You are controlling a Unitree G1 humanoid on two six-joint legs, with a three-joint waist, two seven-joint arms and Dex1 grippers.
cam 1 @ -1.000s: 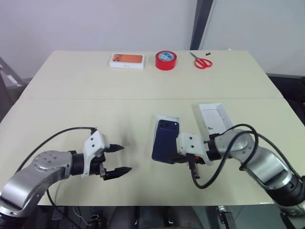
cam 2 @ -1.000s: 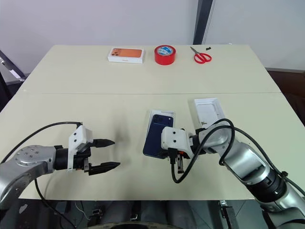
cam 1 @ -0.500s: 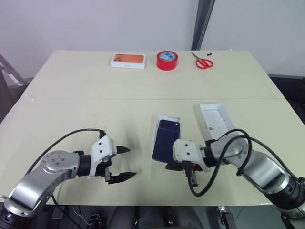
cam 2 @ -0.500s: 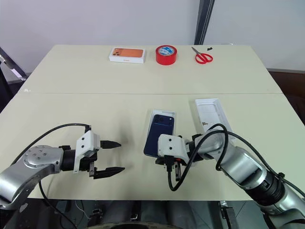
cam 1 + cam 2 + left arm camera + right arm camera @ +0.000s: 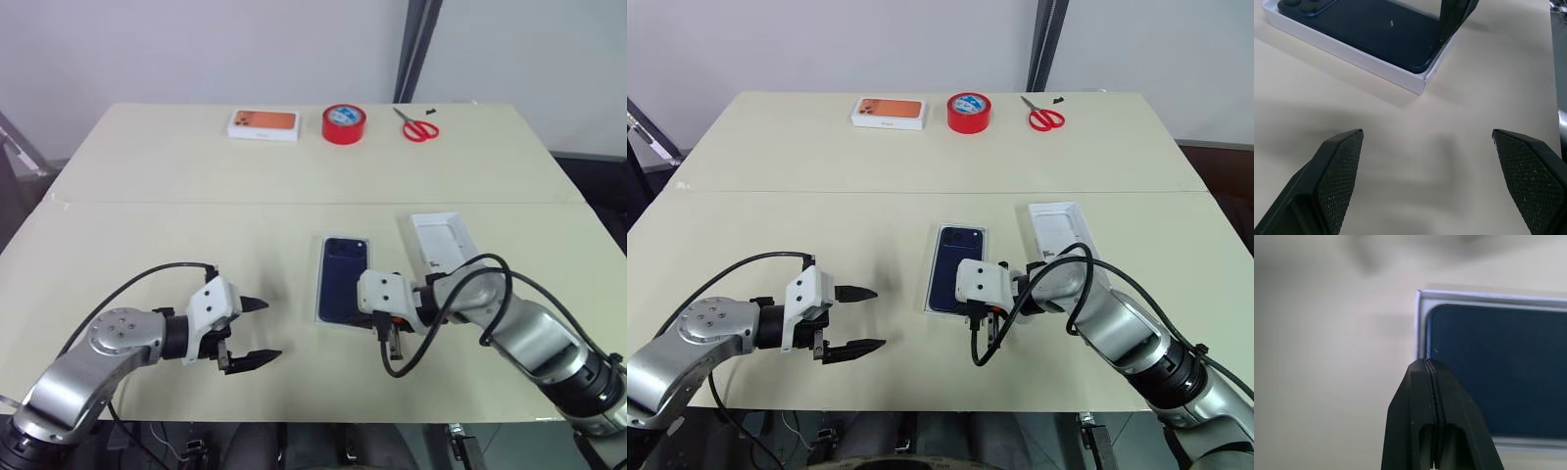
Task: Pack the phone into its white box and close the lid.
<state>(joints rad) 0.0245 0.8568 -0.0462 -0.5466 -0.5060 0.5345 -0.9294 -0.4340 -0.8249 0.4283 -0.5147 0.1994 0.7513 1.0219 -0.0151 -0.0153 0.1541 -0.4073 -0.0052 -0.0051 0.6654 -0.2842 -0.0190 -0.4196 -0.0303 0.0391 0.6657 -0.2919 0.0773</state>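
The dark blue phone [image 5: 342,275] lies flat, back up, inside the white box [image 5: 1376,68] at the table's middle. My right gripper [image 5: 368,315] is shut. Its tip [image 5: 1426,363] rests at the middle of the phone's near short edge, just inside the box rim, with nothing between the fingers. Just right of the box, the lid [image 5: 441,243] lies open side up, partly behind my right arm. My left gripper [image 5: 261,332] hovers open over bare table to the left of the box. Its fingers [image 5: 1339,166] point toward the box and hold nothing.
At the far edge sit a white box with an orange phone picture [image 5: 262,123], a red tape roll [image 5: 343,123] and red scissors [image 5: 418,127]. A black cable loops below my right wrist [image 5: 394,354], near the table's front edge.
The phone lay skewed with its near end outside the box; now it sits straight and flat inside. My shut right gripper shifted with that near end. The left gripper moved a little toward the box.
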